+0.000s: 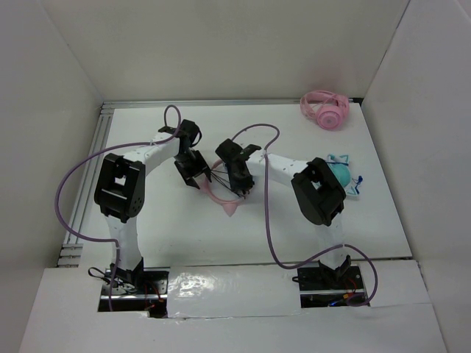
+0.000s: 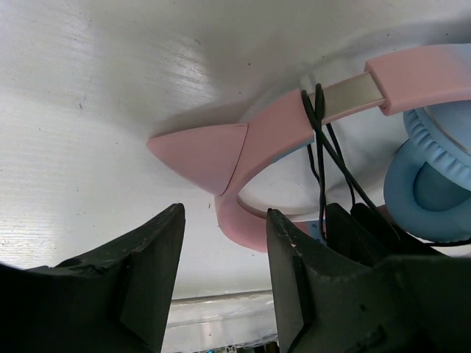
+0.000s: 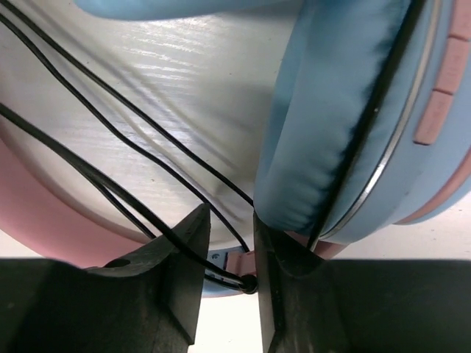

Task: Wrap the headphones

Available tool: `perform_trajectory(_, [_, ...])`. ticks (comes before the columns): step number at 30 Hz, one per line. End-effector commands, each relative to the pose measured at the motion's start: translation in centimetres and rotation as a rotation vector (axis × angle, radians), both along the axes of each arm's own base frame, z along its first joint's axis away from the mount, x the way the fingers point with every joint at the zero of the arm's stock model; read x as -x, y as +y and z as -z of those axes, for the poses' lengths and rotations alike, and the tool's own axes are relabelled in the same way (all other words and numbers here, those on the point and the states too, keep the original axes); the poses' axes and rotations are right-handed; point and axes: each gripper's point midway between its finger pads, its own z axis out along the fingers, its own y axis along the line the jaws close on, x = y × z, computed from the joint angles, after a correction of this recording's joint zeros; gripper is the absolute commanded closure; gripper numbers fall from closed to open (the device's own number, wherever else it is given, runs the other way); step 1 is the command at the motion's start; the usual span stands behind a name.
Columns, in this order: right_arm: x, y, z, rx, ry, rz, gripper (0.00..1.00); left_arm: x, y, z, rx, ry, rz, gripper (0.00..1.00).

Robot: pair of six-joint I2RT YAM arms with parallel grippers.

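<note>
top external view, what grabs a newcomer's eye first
The left gripper and right gripper meet mid-table at the headphones, whose pink cat-ear band has the black cable looped round it. Next come the all-pink headphones in the far right corner and the teal headphones beside the right arm.

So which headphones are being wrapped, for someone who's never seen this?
On the white table, look between the left gripper and right gripper in the middle. The headphones lie there: pink cat-ear headband, light blue earcups, black cable over the band. The all-pink pair and teal pair sit farther right.
</note>
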Motion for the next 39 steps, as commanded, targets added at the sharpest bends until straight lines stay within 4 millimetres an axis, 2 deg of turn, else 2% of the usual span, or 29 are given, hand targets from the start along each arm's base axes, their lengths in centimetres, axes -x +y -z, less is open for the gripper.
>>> perform_trajectory(1, [-1.1, 0.0, -2.7, 0.016, -0.078, -0.005, 0.61, -0.3, 0.2, -1.8, 0.006, -0.052, 0.010, 0.40])
perform_trajectory(2, [-1.2, 0.0, -2.9, 0.015, -0.087, -0.006, 0.49, -0.3, 0.2, -1.9, 0.008, -0.054, 0.010, 0.39])
perform_trajectory(4, [-1.4, -0.1, -3.6, 0.004, -0.110, -0.017, 0.46, -0.4, 0.2, -2.1, 0.009, -0.067, 0.017, 0.40])
perform_trajectory(14, [-1.8, -0.2, -5.9, -0.023, -0.188, -0.028, 0.41, -1.6, -0.8, -2.6, -0.003, -0.093, 0.052, 0.41])
perform_trajectory(21, [-1.8, -1.2, -6.3, -0.004, -0.220, -0.018, 0.43, -1.8, -1.5, -3.7, 0.007, -0.130, 0.088, 0.42])
perform_trajectory(22, [-1.6, -1.0, -7.4, -0.034, -0.239, -0.023, 0.43, -1.6, -1.7, -3.9, 0.011, -0.136, 0.095, 0.42])
perform_trajectory(23, [-1.2, -1.1, -7.5, -0.047, -0.240, -0.029, 0.42, -1.5, -1.7, -4.8, 0.015, -0.163, 0.103, 0.40])
perform_trajectory(25, [-1.4, -0.7, -9.1, -0.108, -0.293, -0.033, 0.42, -1.3, -1.8, -5.7, 0.024, -0.198, 0.115, 0.39])
perform_trajectory(26, [-1.0, -0.9, -10.9, -0.160, -0.339, -0.031, 0.41, -1.1, -1.7, -7.5, 0.040, -0.241, 0.121, 0.36])
perform_trajectory(27, [-0.6, -1.0, -11.9, -0.191, -0.364, -0.033, 0.29, -0.5, -1.5, -8.1, 0.042, -0.257, 0.124, 0.35])
perform_trajectory(28, [-0.2, -1.5, -15.0, -0.259, -0.429, -0.026, 0.18, -0.5, -1.5, -8.9, 0.049, -0.296, 0.129, 0.32])
perform_trajectory(29, [0.6, -2.1, -14.8, -0.280, -0.432, -0.023, 0.09, -0.1, -1.2, -11.4, 0.057, -0.371, 0.132, 0.24])
perform_trajectory(30, [0.7, -2.0, -16.2, -0.330, -0.476, -0.029, 0.00, 0.6, -0.8, -11.8, 0.056, -0.386, 0.131, 0.19])
perform_trajectory(31, [1.6, -3.1, -18.2, -0.380, -0.523, -0.026, 0.00, 1.1, -0.6, -14.2, 0.071, -0.465, 0.137, 0.01])
perform_trajectory(32, [1.9, -3.4, -19.5, -0.417, -0.560, -0.026, 0.00, 1.7, -0.1, -14.4, 0.060, -0.479, 0.139, 0.01])
perform_trajectory(33, [2.8, -4.3, -22.0, -0.464, -0.618, -0.020, 0.00, 2.1, 0.2, -15.2, 0.061, -0.499, 0.137, 0.01])
perform_trajectory(34, [3.1, -5.1, -22.7, -0.481, -0.645, 0.003, 0.00, 2.9, 0.7, -17.1, 0.067, -0.549, 0.126, 0.01])
perform_trajectory(35, [3.3, -6.4, -22.4, -0.462, -0.658, 0.043, 0.00, 3.9, 1.6, -17.1, 0.037, -0.534, 0.101, 0.01])
perform_trajectory(36, [3.6, -7.6, -23.1, -0.471, -0.682, 0.088, 0.00, 4.6, 2.1, -17.5, 0.028, -0.536, 0.085, 0.01])
perform_trajectory(37, [4.2, -10.2, -23.8, -0.443, -0.730, 0.170, 0.00, 6.2, 3.3, -18.4, 0.014, -0.555, 0.052, 0.01])
perform_trajectory(38, [4.5, -11.6, -24.1, -0.427, -0.751, 0.222, 0.00, 7.0, 3.7, -18.7, 0.015, -0.566, 0.042, 0.01])
perform_trajectory(39, [5.1, -13.3, -25.3, -0.455, -0.794, 0.316, 0.00, 8.6, 4.3, -20.8, 0.044, -0.635, 0.029, 0.01])
